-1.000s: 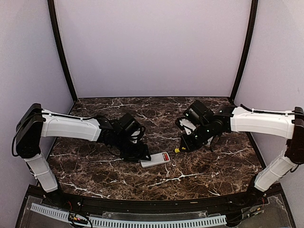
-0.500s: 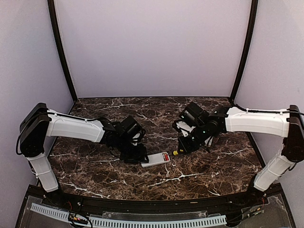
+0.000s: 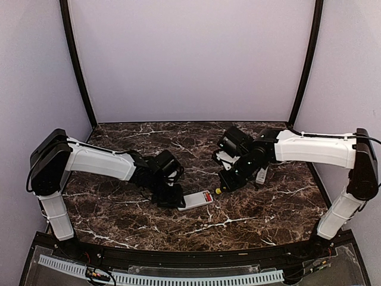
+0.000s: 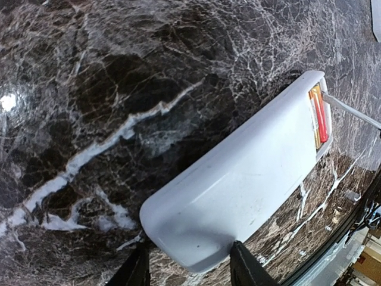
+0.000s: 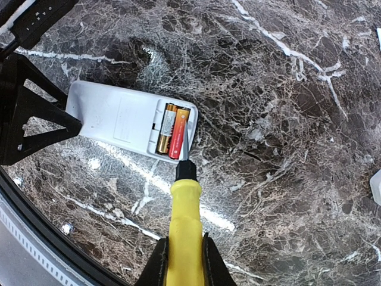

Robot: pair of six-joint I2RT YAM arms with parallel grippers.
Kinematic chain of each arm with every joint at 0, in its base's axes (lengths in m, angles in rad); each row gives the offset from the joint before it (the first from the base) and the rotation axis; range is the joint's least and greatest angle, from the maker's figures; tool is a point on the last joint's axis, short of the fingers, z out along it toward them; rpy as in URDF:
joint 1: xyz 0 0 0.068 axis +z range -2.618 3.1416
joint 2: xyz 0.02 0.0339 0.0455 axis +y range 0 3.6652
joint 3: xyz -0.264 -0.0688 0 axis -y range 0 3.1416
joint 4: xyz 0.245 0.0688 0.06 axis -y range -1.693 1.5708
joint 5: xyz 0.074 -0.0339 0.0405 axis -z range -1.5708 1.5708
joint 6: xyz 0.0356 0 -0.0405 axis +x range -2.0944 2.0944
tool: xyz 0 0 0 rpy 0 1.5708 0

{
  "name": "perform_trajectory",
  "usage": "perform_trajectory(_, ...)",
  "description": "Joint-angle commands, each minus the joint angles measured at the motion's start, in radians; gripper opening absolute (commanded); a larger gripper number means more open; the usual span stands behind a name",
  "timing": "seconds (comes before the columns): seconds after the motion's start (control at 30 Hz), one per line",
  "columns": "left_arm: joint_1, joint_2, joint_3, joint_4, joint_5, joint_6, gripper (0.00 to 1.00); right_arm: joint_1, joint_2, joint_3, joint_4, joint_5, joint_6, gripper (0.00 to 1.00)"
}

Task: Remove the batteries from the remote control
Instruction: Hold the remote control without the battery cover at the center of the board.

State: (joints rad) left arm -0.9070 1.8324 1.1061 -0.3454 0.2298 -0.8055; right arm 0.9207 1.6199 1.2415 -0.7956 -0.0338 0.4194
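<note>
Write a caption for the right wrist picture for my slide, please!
Right gripper points a yellow screwdriver at two batteries in the open white remote.

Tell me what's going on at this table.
The left gripper straddles one end of a white remote lying back-up on the table; whether it pinches it is unclear. The right gripper is shut on a yellow screwdriver, its tip at the two batteries, which lie uncovered in the remote, not yet out.

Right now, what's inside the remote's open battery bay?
Two batteries side by side, one red, one gold-toned, both seated. The tip of the screwdriver overlaps the red one's end; whatever lies beneath them is hidden.
</note>
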Motion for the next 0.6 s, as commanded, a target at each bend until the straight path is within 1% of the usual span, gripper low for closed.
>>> perform_trajectory(0.0, -0.002, 0.022, -0.01, -0.005, 0.001, 0.017, 0.43, 0.015, 0.057, 0.033, -0.062, -0.002, -0.005, 0.0)
perform_trajectory(0.33, -0.003, 0.044, -0.009, 0.01, 0.003, 0.024, 0.36, 0.015, 0.092, 0.049, -0.028, -0.159, -0.026, 0.0)
perform_trajectory(0.57, -0.002, 0.058, -0.004, 0.011, -0.001, 0.03, 0.32, 0.005, 0.101, 0.019, 0.039, -0.247, -0.025, 0.0)
